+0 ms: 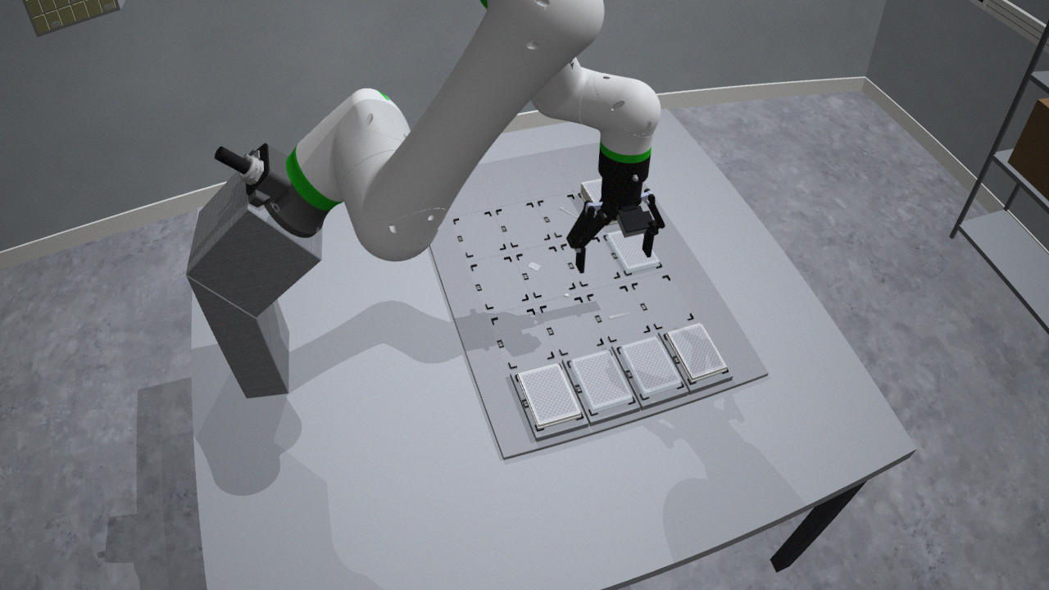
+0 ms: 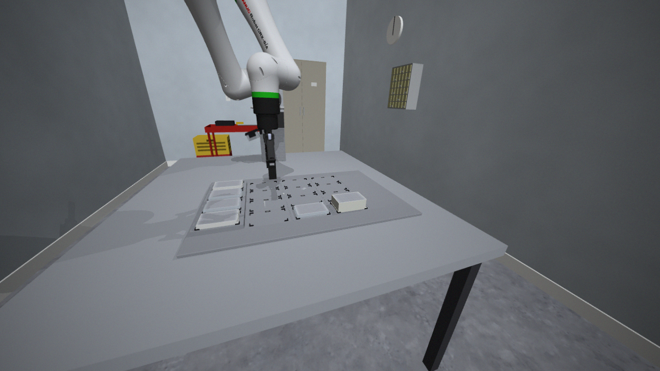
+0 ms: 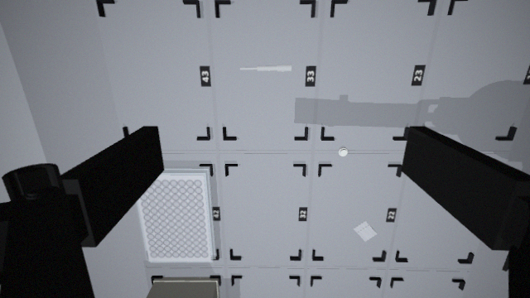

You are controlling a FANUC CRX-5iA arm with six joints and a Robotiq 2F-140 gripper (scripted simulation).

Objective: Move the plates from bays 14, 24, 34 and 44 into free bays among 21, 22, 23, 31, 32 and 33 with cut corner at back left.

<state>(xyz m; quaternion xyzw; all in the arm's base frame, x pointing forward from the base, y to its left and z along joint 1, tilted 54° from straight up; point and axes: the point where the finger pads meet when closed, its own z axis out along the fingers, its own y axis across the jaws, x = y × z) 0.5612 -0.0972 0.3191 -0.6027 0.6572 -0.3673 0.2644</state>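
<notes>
The sealed plates from bay 14, bay 24, bay 34 and bay 44 all sit in their raised column 4 bays. Bays 22, 23, 32 and 33 show without plates in the wrist view; bays 21 and 31 hold no plate in the top view. My gripper is wide open and empty, above the middle of the deck. The cut corners are too small to make out.
A sealed plate sits in bay 42, a deep-well block in bay 41. A pipette tip lies in bay 33, a white square in bay 22, a cap between bays 22 and 23.
</notes>
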